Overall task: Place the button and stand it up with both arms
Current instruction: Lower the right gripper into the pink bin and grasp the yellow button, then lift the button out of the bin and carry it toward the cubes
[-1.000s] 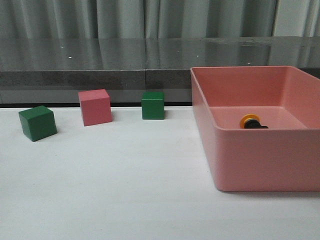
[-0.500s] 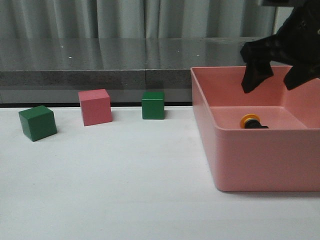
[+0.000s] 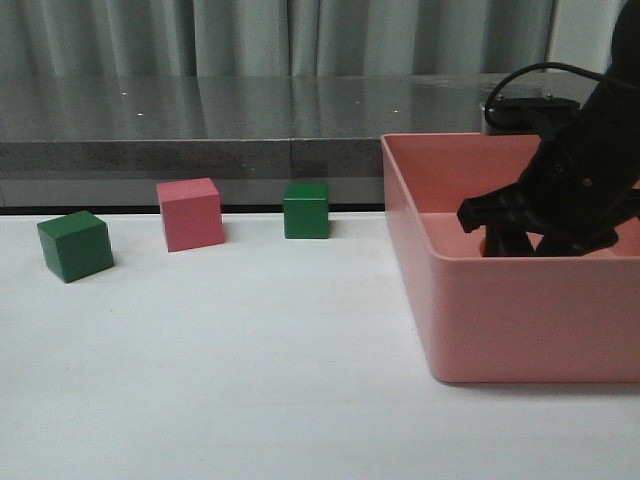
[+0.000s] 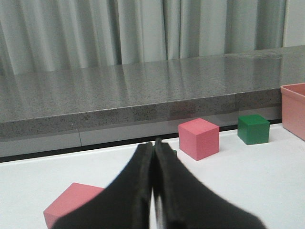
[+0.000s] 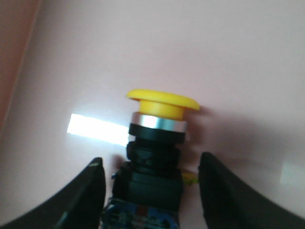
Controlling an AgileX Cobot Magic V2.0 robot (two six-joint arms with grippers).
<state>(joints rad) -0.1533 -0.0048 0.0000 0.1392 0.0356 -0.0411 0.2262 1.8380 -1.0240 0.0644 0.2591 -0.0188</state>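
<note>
Yellow-capped button (image 5: pixel 157 143), silver collar, black body, between released right tool (image 5: pixel 152 191), left tool (image 4: pixel 153 191) clenched.

On the desk (image 3: pixel 250 380) we see three cubes in a row at the left: one cube (image 3: pixel 75 245) farthest left, a second (image 3: pixel 190 213) to its right, and a third (image 3: pixel 305 210) further right. The bin (image 3: pixel 500 320) stands at the right side of the desk. In it lies the button (image 5: pixel 159 138), between the fingers of the right hand (image 5: pixel 150 193).
</note>
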